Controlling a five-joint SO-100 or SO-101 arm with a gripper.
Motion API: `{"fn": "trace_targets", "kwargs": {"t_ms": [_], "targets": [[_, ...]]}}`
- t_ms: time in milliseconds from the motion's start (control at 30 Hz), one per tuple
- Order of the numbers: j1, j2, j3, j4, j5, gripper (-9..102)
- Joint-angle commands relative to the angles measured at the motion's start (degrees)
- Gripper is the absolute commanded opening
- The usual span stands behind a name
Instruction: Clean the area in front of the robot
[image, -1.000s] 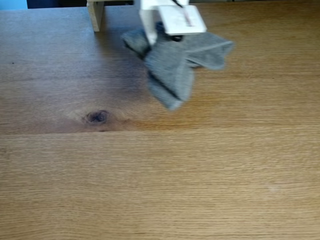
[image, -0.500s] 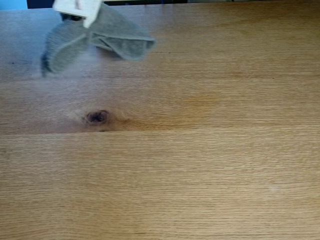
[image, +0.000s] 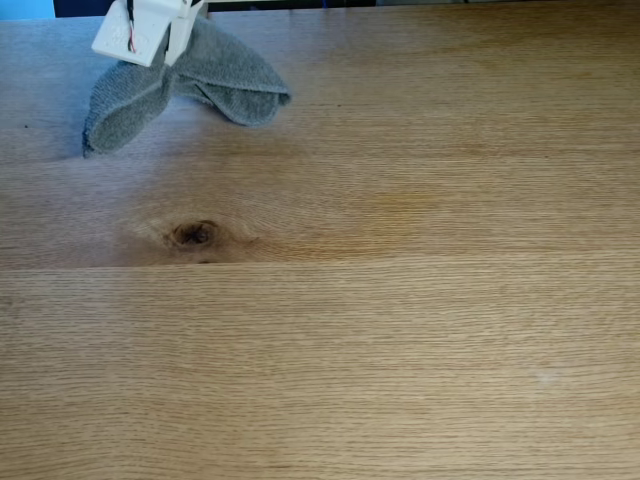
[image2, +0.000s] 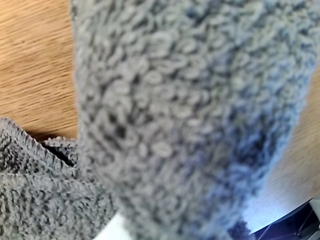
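At the upper left of the fixed view, your robot (image: 140, 28) holds the grey cloth (image: 185, 85) up over the tabletop (image: 400, 300); its fingers are pinching it.

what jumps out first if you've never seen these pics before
The grey terry cloth stands out first, bunched at the top left of the fixed view under the white end effector, and its looped pile looms close in the wrist view. Next is the broad oak tabletop, with its dark round knot left of centre, just above a straight plank seam.
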Motion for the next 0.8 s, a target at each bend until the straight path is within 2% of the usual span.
{"fn": "trace_targets", "kwargs": {"t_ms": [0, 267, 367, 433, 567, 767], "targets": [[0.97, -0.35, -0.35, -3.87, -2.37, 12], [0.79, 0.18, -0.26, -7.56, -1.23, 27], [-1.85, 3.16, -0.53, -6.5, -0.53, 28], [-5.19, 6.68, 0.09, -4.48, 0.53, 26], [-16.7, 14.33, 0.18, 1.14, 5.27, 13], [-36.3, 22.32, -0.09, 10.46, 14.59, 6]]}}
